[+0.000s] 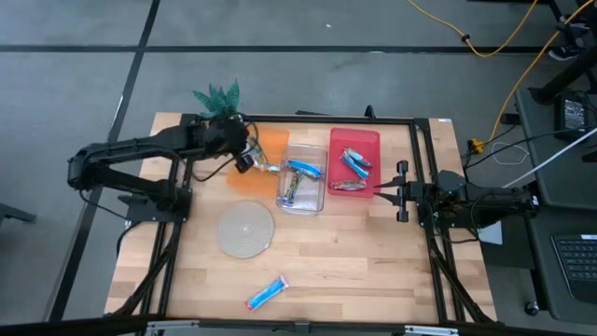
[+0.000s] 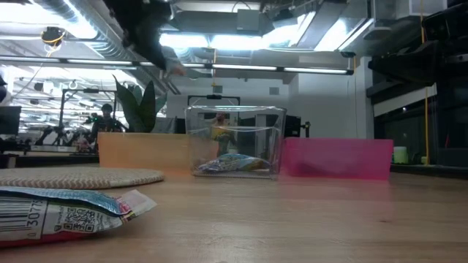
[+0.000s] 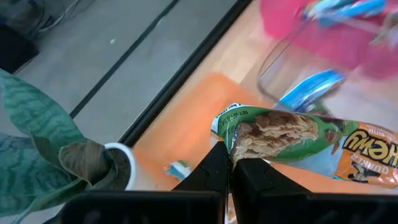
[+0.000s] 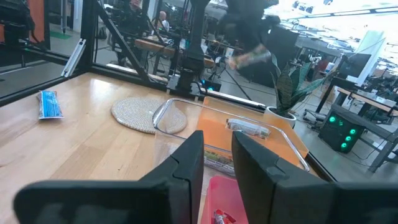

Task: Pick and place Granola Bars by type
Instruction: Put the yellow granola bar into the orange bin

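My left gripper (image 3: 229, 165) hangs over the orange bin (image 1: 266, 149), shut on a green-and-tan wrapped granola bar (image 3: 298, 143), which also shows in the high view as the held bar (image 1: 259, 167). The clear bin (image 1: 303, 177) holds a blue bar (image 1: 304, 169) and a multicoloured one (image 1: 290, 192). Several bars (image 1: 354, 163), mostly blue, lie in the red bin (image 1: 355, 140). One blue bar (image 1: 267, 293) lies flat on the table near its near edge. My right gripper (image 1: 390, 191) waits open beside the red bin's right wall. My left gripper pinches the green-and-tan bar by its crimped wrapper end (image 3: 229, 134) between the two fingertips (image 3: 211, 163). The bar is lifted clear above the orange bin and sticks out level beyond the fingers toward the clear bin.
A round woven-looking plate (image 1: 246, 230) lies on the table in front of the orange bin. A potted plant (image 1: 219, 96) stands at the far edge behind my left gripper. A black frame (image 1: 424, 168) borders the table. Bare wood (image 1: 373, 261) shows toward the near right.
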